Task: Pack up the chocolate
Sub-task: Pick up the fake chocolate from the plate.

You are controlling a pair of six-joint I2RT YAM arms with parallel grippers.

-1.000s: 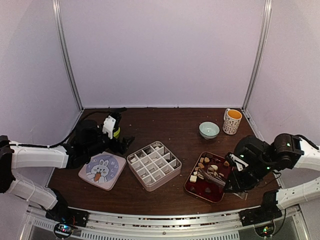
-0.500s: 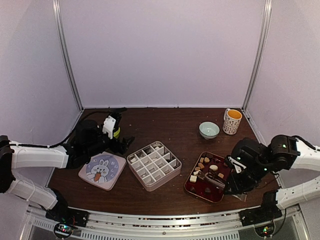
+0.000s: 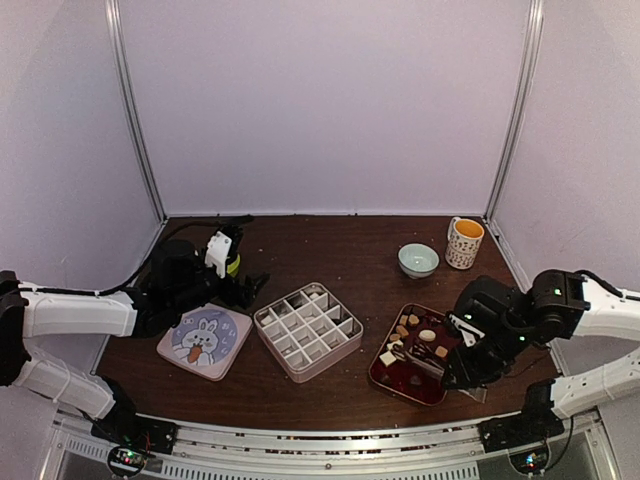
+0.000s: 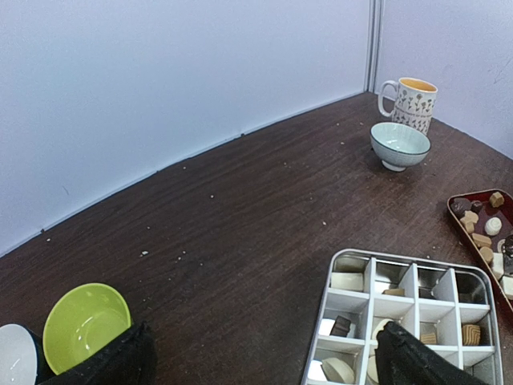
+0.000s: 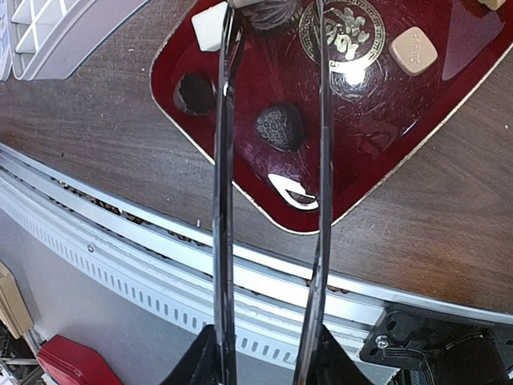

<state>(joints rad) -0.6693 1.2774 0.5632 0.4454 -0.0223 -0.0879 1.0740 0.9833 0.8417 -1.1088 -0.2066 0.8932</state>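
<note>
Edged left over the red tray (image 5: pixel 377 120) since a second ago, right gripper (image 5: pixel 263 353) clamped on tongs (image 5: pixel 224 200), blades part-open astride a dark chocolate (image 5: pixel 272 12) mid-tray, hold impossible to tell; risks pinching off-centre and flicking it onto the table (image 5: pixel 481 241).

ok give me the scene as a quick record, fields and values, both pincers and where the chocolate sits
left pincer: open, empty, beside the divided box
right pincer: shut on tongs, over the red tray
tongs: blades apart, reaching into the tray
chocolate: loose on the red tray; several pieces in box compartments
other items: bunny lid, pale bowl, mug, green bowl
</note>
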